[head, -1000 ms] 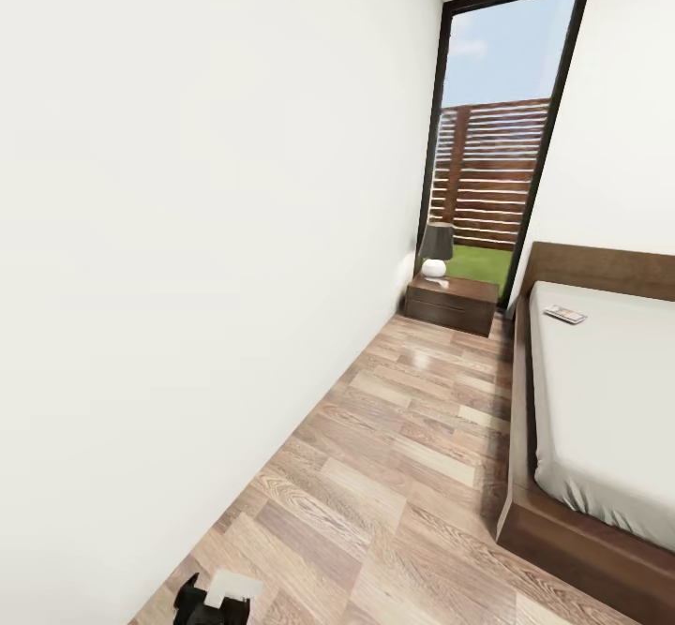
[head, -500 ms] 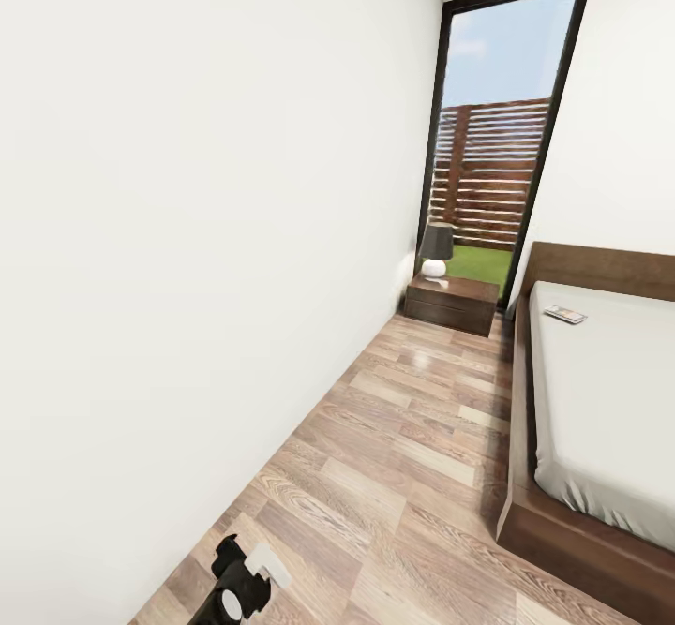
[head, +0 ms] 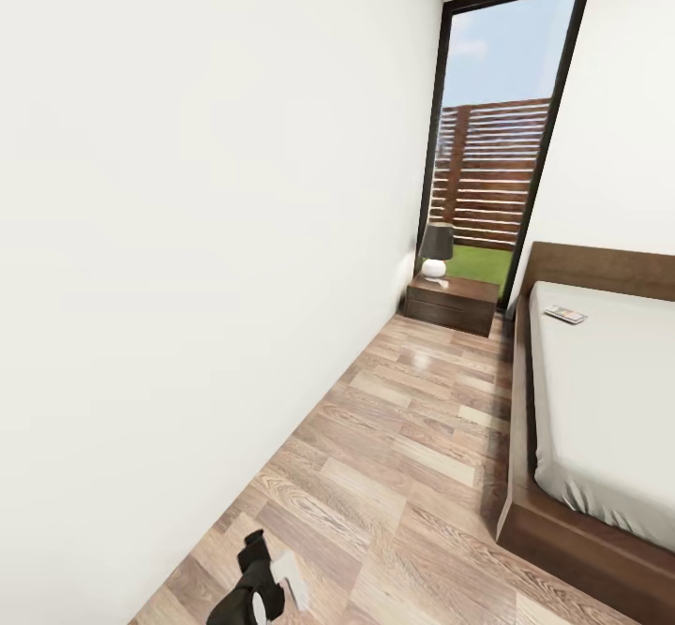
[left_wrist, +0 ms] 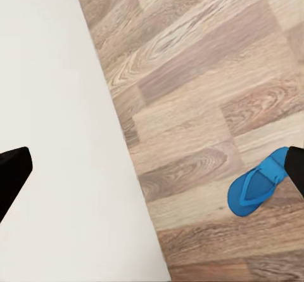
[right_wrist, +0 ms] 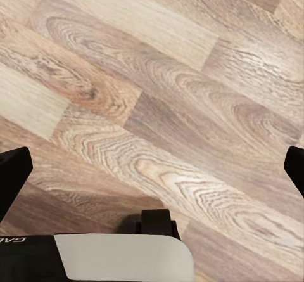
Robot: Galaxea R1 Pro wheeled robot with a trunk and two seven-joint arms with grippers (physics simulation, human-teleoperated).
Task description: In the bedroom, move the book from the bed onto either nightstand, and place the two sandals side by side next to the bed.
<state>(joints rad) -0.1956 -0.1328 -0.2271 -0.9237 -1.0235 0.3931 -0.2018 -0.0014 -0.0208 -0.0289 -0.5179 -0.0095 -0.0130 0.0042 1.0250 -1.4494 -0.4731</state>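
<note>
The book (head: 565,315) lies flat on the pale mattress of the bed (head: 609,400), close to the brown headboard. The dark nightstand (head: 452,304) stands on the floor beyond the bed's near corner, by the tall window. One blue sandal (left_wrist: 255,191) lies on the wood floor a little way from the white wall, its far end hidden behind a fingertip. My left gripper (left_wrist: 155,171) hangs open above the floor and wall base, empty. Part of my left arm (head: 257,589) shows low in the head view. My right gripper (right_wrist: 152,171) is open over bare planks.
A white wall (head: 187,278) runs along the left of a narrow floor strip (head: 403,456) between it and the bed. A small lamp (head: 436,250) stands on the nightstand. A piece of my own body (right_wrist: 120,256) lies under the right gripper.
My left arm has swung to the right and turned in the head view. The room, bed and book have not shifted.
</note>
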